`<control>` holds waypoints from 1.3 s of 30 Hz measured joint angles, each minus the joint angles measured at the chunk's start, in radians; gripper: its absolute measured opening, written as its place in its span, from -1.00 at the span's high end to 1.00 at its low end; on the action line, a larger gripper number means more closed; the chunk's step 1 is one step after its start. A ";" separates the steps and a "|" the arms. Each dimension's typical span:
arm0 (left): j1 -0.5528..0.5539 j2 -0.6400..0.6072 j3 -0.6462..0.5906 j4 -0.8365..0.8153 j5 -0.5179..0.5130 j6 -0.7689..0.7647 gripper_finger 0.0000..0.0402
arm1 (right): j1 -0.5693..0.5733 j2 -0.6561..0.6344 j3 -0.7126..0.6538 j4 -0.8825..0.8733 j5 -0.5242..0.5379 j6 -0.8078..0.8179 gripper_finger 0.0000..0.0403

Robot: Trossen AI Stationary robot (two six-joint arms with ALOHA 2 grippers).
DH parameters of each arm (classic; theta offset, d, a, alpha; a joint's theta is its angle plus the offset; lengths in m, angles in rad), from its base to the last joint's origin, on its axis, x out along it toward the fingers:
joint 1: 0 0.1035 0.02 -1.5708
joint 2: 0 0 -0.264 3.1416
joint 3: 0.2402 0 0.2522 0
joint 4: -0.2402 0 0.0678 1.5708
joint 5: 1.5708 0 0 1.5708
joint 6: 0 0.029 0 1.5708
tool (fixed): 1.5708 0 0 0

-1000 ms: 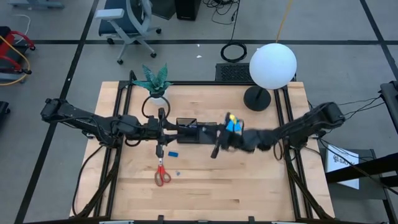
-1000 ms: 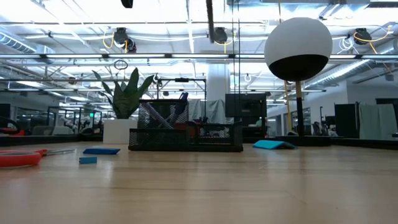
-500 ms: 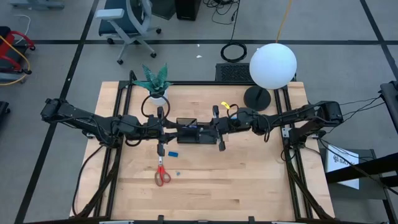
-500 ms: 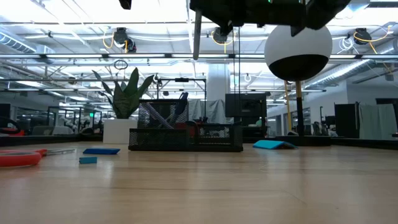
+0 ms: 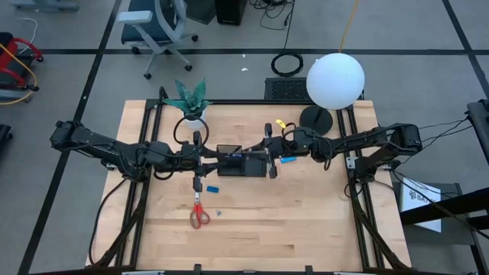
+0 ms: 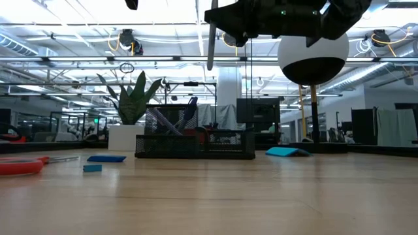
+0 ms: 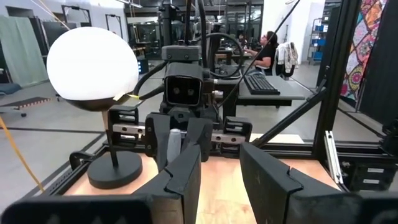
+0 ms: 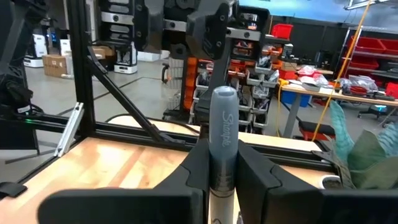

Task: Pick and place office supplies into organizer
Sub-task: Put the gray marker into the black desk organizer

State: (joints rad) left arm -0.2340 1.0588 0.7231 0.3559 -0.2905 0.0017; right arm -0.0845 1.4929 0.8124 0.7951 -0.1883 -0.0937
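Organizer (image 5: 237, 163) mid-table; scissors (image 5: 199, 214), tiny block (image 5: 219, 213) in front of it, note pad (image 5: 287, 160) to its right, lamp base (image 5: 315, 120) behind-right.

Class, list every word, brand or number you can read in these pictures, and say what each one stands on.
"Sharpie", in script along the grey pen held in the right gripper.
Labels on the bins and boxes in the room behind: too small to read.
Nothing else legible.

Even, bright overhead light in high view; table (image 5: 306, 221) shows only soft, short shadows. Low view: ceiling strip lights (image 6: 170, 13) blown out at top of frame, near tabletop blurred, arm silhouetted against glare. Right wrist view: pen (image 8: 222, 140) sharp, background soft.
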 joint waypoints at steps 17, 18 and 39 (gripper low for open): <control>0.000 0.000 0.000 0.006 0.000 0.003 0.40 | -0.021 0.000 0.000 -0.021 -0.014 -0.020 0.82; 0.000 0.000 0.000 0.006 0.000 0.003 0.40 | -0.026 0.000 0.000 -0.021 -0.031 -0.022 0.82; 0.000 0.002 0.000 -0.001 -0.035 0.026 0.40 | -0.057 0.056 -0.021 0.118 -0.088 -0.023 0.82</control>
State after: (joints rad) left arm -0.2340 1.0603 0.7231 0.3544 -0.3252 0.0277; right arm -0.1411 1.5489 0.7918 0.9133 -0.2759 -0.1162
